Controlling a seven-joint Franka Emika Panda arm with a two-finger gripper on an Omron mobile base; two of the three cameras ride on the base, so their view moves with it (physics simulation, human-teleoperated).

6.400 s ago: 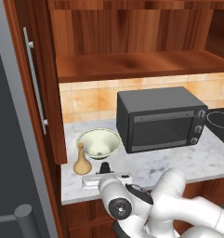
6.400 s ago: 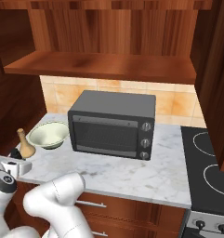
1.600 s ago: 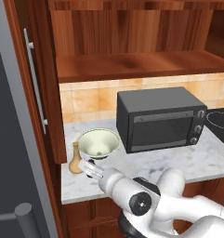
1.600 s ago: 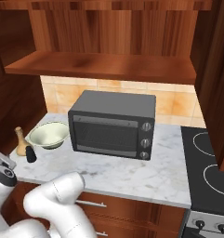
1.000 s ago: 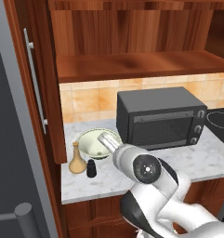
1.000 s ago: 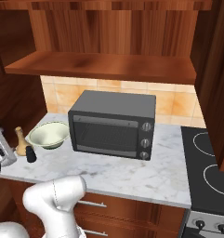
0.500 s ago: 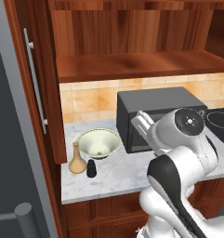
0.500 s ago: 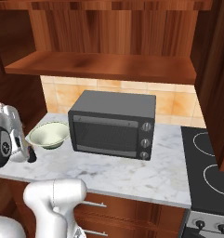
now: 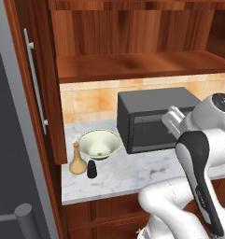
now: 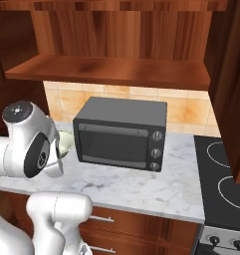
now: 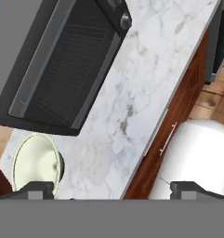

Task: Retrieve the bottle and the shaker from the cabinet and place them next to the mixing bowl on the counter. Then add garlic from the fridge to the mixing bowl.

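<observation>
Gripper [image 11: 111, 188]: in the hand view its two dark finger tips stand at opposite sides of the bottom edge, spread wide, with nothing between them and nothing touching them. It is raised above the white and grey marbled stone counter [image 9: 132, 175], looking down onto it.

Left base view: the small tan flask-shaped bottle [image 9: 77, 159] with a bulbous base and narrow neck stands upright on the counter, near its left end. The short black tapered shaker [image 9: 91, 169] stands upright just beside it, to the right and slightly nearer the front edge. The round pale cream-green mixing bowl [image 9: 100, 144] sits just behind both of them; whether either touches the bowl cannot be told. The black box-shaped microwave [image 9: 153, 116] stands to the right of the bowl, against the tan tiled wall.

The reddish-brown wood wall cabinet [image 9: 132, 65] hangs above, its door [image 9: 39, 79] with the long silver bar handle swung open at the left.

Right base view: the white arm covers most of the bowl, a sliver of the rim showing beside the microwave's left side.

Hand view: bowl at lower left, next to the microwave's front corner, both on the counter.
</observation>
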